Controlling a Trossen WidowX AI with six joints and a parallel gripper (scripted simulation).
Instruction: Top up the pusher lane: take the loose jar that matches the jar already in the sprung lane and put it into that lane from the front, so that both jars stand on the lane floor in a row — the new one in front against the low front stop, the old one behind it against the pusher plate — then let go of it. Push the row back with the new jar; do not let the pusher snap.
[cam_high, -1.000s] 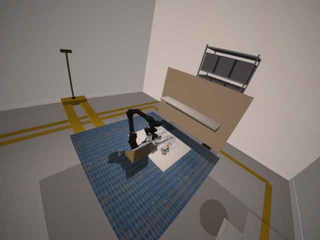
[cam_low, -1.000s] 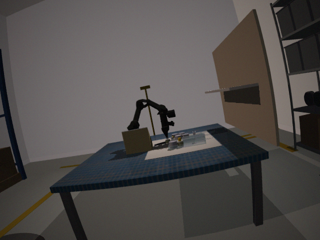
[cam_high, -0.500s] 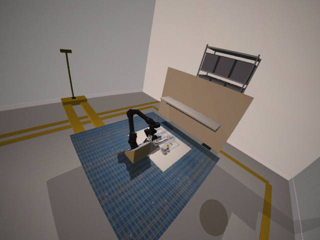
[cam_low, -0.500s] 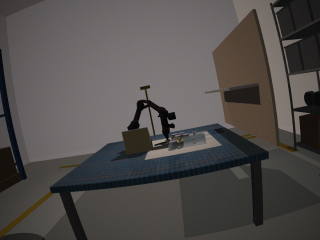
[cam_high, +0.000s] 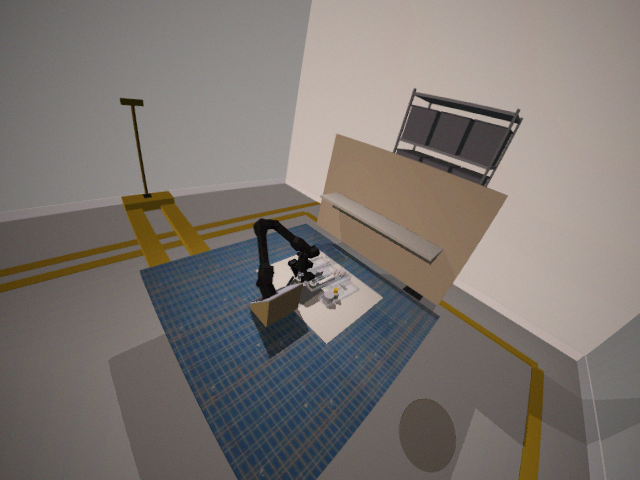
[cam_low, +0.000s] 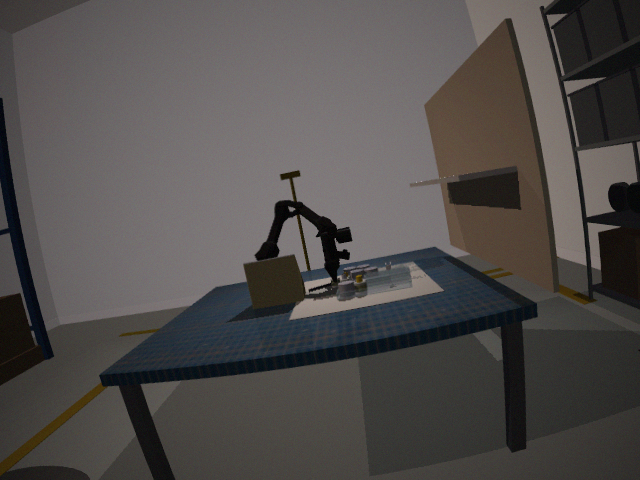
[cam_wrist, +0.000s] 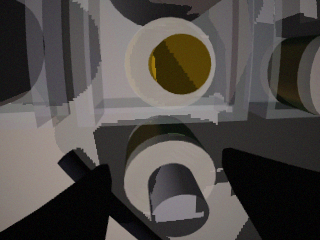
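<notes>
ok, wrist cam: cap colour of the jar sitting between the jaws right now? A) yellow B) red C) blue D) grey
D: the jar between the jaws has a grey cap, while the yellow-capped jar stands beyond it in the clear lane.

In the wrist view the two black fingers of the gripper are cut off by the lower corners, and their tips cannot be seen meeting the loose pale jar with the grey lid between them. To the right of that jar, a pale jar standing upright is cropped by the frame edge. In the top view the jars beside the tan cardboard box are too small to tell apart. In the exterior view the clear-walled lane rack is dim, its pusher plate indistinguishable.
</notes>
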